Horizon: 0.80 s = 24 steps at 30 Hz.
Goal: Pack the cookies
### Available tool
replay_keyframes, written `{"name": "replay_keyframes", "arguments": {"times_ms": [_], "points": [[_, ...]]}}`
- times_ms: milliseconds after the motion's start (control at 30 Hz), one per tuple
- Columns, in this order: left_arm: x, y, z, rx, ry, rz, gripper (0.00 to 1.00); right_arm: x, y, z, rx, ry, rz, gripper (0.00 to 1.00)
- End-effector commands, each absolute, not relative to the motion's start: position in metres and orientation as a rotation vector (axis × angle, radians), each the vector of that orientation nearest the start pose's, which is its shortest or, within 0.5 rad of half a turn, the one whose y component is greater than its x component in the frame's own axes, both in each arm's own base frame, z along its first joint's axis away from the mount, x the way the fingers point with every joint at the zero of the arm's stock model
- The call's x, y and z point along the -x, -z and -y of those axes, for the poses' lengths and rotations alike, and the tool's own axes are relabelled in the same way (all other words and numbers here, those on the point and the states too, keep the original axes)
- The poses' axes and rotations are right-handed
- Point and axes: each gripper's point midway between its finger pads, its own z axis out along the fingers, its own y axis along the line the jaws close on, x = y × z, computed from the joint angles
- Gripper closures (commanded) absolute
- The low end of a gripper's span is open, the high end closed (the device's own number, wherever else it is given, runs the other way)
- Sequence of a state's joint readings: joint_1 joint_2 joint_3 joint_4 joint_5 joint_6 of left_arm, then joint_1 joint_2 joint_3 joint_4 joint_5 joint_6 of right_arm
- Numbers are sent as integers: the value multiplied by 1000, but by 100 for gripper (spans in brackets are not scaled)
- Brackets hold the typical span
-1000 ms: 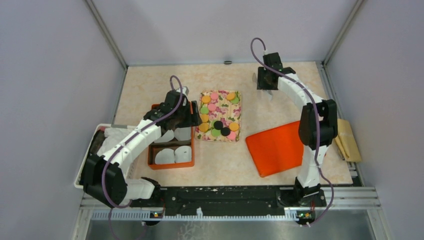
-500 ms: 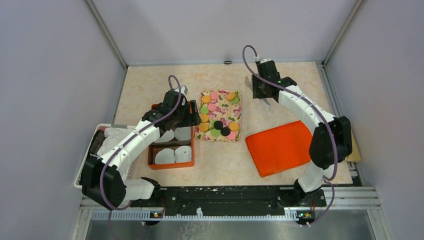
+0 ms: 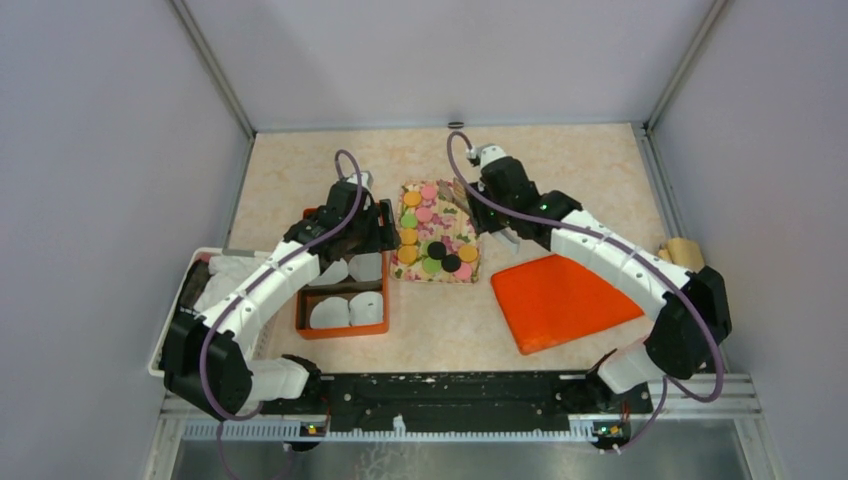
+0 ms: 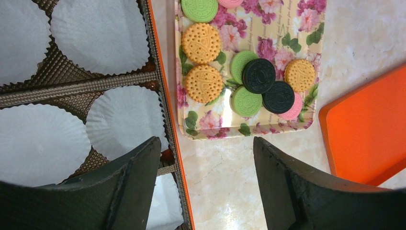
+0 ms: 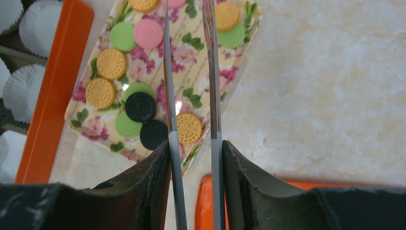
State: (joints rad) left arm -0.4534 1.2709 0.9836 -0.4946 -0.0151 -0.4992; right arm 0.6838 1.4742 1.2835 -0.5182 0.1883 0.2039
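Metal tongs (image 5: 173,148) in the right gripper (image 5: 195,155) hang over the cookies (image 5: 140,106)

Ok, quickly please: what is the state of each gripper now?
Left gripper: open, holding nothing.
Right gripper: closed on metal tongs, nothing between their blades.

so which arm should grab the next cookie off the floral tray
Right. The right gripper is shut on thin metal tongs that reach over the rectangular floral tray holding the small round cookies. The left gripper is open and empty, over the orange box rim beside the tray.
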Motion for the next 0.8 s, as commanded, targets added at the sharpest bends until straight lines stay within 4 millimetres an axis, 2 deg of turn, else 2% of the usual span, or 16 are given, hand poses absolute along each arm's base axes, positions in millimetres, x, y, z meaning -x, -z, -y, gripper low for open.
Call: {"name": "replay_keyframes", "arguments": {"times_ms": [0,233,533,767], "points": [[-304,-164,161,90,425,-2357,21,-324,-196,-274,512,-328,-2190,59],[-302,-168,153,107,398,-2343,18,-314,-170,-304,561,-386,-2229,58],[-301,-169,151,104,395,-2336,18,-326,-146,-300,543,-286,-2260,56],[-301,-169,149,106,384,-2338,18,-330,-132,-309,558,-289,-2298,52]]}}
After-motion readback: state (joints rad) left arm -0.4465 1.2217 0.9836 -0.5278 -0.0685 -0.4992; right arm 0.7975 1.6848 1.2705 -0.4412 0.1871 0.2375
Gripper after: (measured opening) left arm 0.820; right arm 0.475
